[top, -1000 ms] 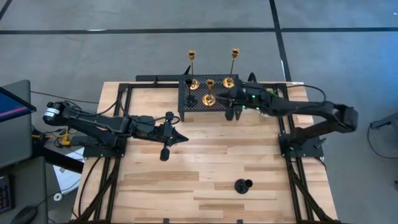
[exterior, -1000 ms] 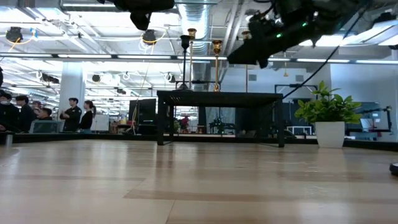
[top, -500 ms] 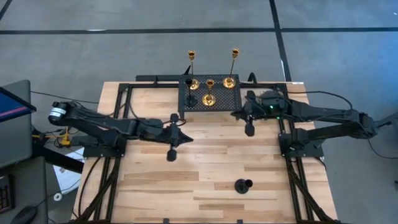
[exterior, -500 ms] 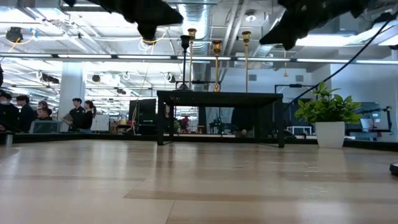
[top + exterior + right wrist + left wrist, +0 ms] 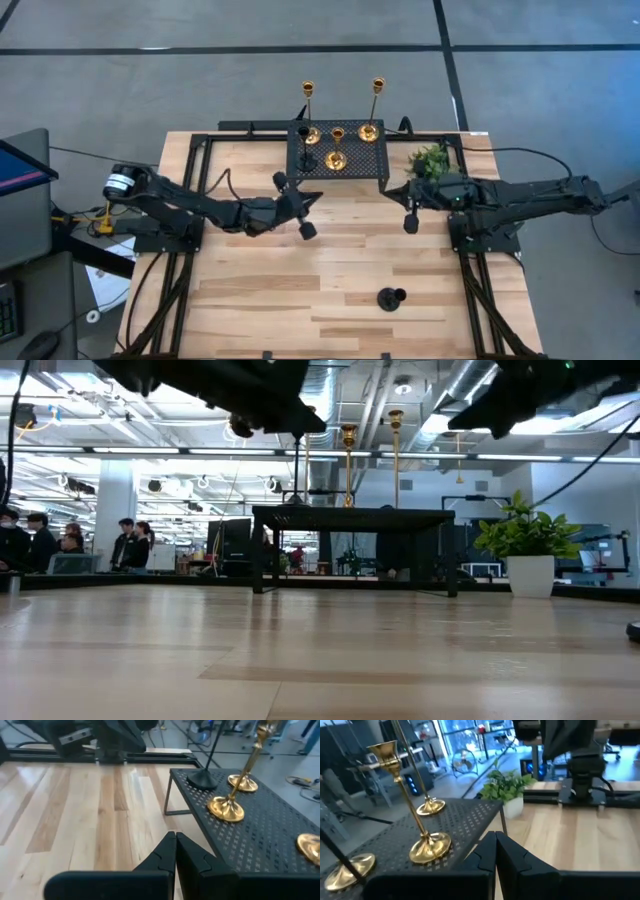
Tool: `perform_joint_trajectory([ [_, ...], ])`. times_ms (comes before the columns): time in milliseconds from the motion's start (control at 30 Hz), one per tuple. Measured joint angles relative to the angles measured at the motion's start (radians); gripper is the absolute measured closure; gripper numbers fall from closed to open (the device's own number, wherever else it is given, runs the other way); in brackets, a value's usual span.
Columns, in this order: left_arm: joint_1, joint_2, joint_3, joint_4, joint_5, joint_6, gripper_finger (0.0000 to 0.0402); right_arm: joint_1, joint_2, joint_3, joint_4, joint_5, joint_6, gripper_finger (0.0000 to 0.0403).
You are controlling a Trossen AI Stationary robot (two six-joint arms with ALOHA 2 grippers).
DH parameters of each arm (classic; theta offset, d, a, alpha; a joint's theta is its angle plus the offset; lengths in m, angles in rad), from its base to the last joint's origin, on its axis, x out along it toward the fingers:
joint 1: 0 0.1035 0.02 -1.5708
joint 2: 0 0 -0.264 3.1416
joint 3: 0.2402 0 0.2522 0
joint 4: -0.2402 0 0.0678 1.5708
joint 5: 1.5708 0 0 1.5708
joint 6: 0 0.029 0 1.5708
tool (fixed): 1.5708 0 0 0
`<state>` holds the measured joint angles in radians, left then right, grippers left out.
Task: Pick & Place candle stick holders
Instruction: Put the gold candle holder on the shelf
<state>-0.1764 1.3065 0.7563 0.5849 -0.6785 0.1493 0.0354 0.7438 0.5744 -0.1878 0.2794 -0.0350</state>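
Note:
Three gold candle stick holders stand by their round bases on the black mesh rack (image 5: pixel 350 172) at the table's far edge: two tall (image 5: pixel 311 133) (image 5: pixel 369 129) and one shorter (image 5: pixel 337 158). A black holder (image 5: pixel 306 158) stands on the rack's left part. Another black holder (image 5: pixel 391 298) rests on the table near the front edge. My left gripper (image 5: pixel 316 198) is shut, just in front of the rack's left corner, its fingers (image 5: pixel 496 851) empty. My right gripper (image 5: pixel 392 190) is shut and empty (image 5: pixel 175 851) at the rack's right front corner.
A small green plant (image 5: pixel 430 160) in a white pot stands right of the rack, close behind my right gripper. The rack's thin legs (image 5: pixel 168 795) reach down to the wooden table. People stand in the room beyond the table (image 5: pixel 125 540). Bare wood lies between the rack and the front edge.
My right gripper has drawn back from over the rack's right end toward the table's near and right side, leaving the right tall gold holder standing on the rack. My left gripper has moved right and toward the far edge, up to the rack's left front corner.

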Motion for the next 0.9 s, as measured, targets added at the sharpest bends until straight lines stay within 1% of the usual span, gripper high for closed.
perform_joint_trajectory([
  [67,0.006,0.045,0.002,0.075,-0.005,0.024,0.0398,0.023,-0.025,-0.047,0.040,0.039,0.009,0.0403],
  [133,0.017,0.090,0.015,0.117,-0.006,0.037,0.0398,0.042,-0.048,-0.088,0.091,0.062,0.010,0.0403],
  [300,0.074,0.187,0.104,0.134,-0.012,0.039,0.0398,0.076,-0.093,-0.144,0.191,0.093,0.007,0.0403],
  [333,0.086,0.203,0.121,0.134,-0.025,0.039,0.0398,0.077,-0.103,-0.144,0.197,0.094,0.005,0.0403],
  [500,0.137,0.287,0.188,0.130,-0.185,0.039,0.0399,0.078,-0.132,-0.144,0.200,0.092,-0.008,0.0403],
  [533,0.145,0.304,0.199,0.134,-0.204,0.038,0.0399,0.078,-0.132,-0.144,0.200,0.092,-0.019,0.0403],
  [667,0.167,0.361,0.244,0.141,-0.212,0.036,0.0399,0.077,-0.131,-0.144,0.198,0.091,-0.028,0.0403],
  [833,0.179,0.402,0.293,0.145,-0.215,0.055,0.0399,0.075,-0.130,-0.144,0.203,0.089,-0.049,0.0403],
  [900,0.177,0.411,0.304,0.147,-0.266,0.089,0.0399,0.075,-0.130,-0.144,0.204,0.089,-0.054,0.0403],
])
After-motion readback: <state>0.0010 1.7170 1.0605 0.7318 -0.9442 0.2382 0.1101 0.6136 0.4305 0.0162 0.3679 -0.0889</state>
